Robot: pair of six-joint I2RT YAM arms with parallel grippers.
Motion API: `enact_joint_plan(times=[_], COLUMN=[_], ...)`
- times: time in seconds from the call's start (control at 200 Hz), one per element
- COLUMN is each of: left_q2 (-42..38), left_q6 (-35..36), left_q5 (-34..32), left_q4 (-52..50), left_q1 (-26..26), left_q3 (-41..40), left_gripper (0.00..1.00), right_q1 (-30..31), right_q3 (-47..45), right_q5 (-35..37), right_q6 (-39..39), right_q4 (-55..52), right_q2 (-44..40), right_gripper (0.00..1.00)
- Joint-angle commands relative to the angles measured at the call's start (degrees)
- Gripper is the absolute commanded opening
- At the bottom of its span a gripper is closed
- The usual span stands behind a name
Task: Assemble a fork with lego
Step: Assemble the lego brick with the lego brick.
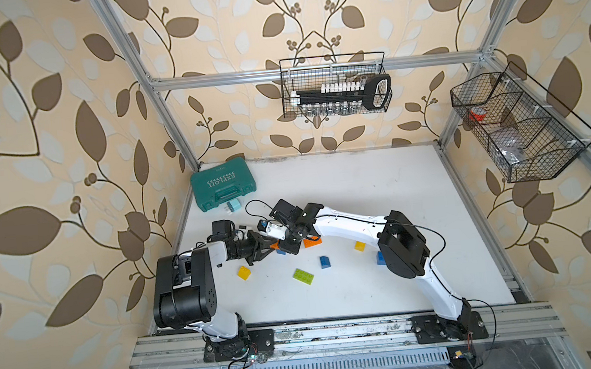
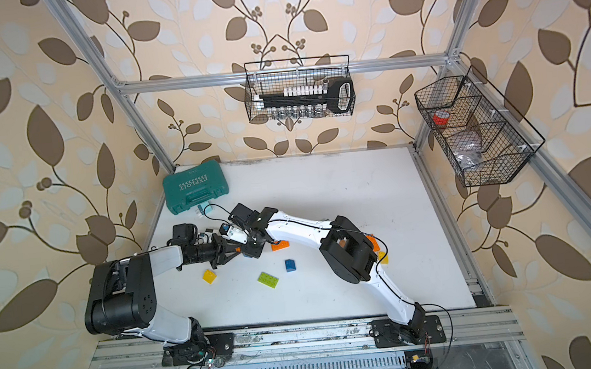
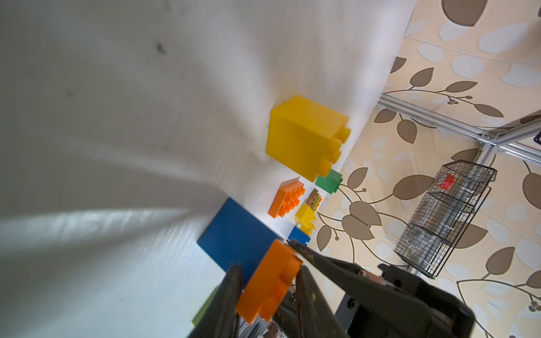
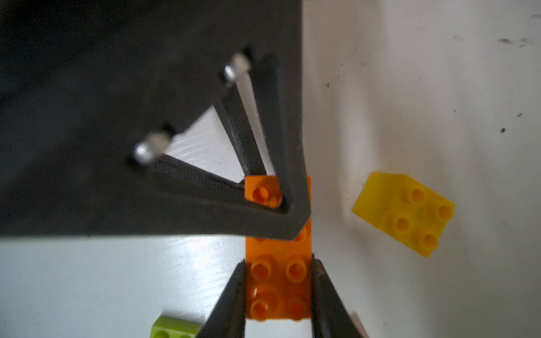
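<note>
A long orange lego brick [image 4: 278,278] is held off the white table between both grippers. My right gripper [image 4: 278,262] is shut on its near end, fingers on the two long sides. My left gripper [image 3: 268,272] is shut on the other end of the orange brick [image 3: 269,281]; its dark finger [image 4: 292,204] crosses the studs. In a top view the two grippers meet over the orange brick [image 1: 274,246]. Loose on the table lie a yellow brick [image 1: 244,272], a lime green one [image 1: 303,276], a blue one [image 1: 325,262] and a second orange one [image 1: 310,242].
A teal tool case [image 1: 222,187] lies at the table's back left corner. Wire baskets hang on the back wall [image 1: 336,85] and the right wall [image 1: 517,127]. More bricks sit on the right: yellow [image 1: 359,245], blue [image 1: 380,258], green [image 3: 329,181].
</note>
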Motion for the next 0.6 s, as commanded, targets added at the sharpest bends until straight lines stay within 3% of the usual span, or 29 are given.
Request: enact_joint_plan(times=[0.0, 0.115, 0.275, 0.425, 0.595], left_q2=[0.47, 0.98, 1.94, -0.90, -3.59], left_q6=[1.07, 1.56, 1.52, 0.50, -1.24], left_q5=[-1.78, -4.13, -5.94, -6.42, -5.86], left_q4=[-1.68, -3.60, -4.57, -3.77, -0.53], left_q1=[-0.99, -1.26, -1.40, -1.39, -1.46], left_q3=[-0.72, -1.80, -3.82, -5.23, -7.27], left_gripper=[0.25, 0.17, 0.16, 0.31, 0.37], right_q1=[0.64, 0.60, -0.04, -0.14, -0.15], right_q3=[-0.42, -0.72, -0.81, -0.40, -0.41], right_q5=[-0.03, 0.57, 0.74, 0.10, -2.62], right_q6=[-0.68, -0.50, -0.06, -0.41, -1.72], right_q4=[-2.62, -2.90, -3.16, -3.18, -2.87], right_q2=[2.19, 2.61, 3.11, 2.70, 2.58], right_gripper=[0.27, 0.28, 0.28, 0.28, 0.27])
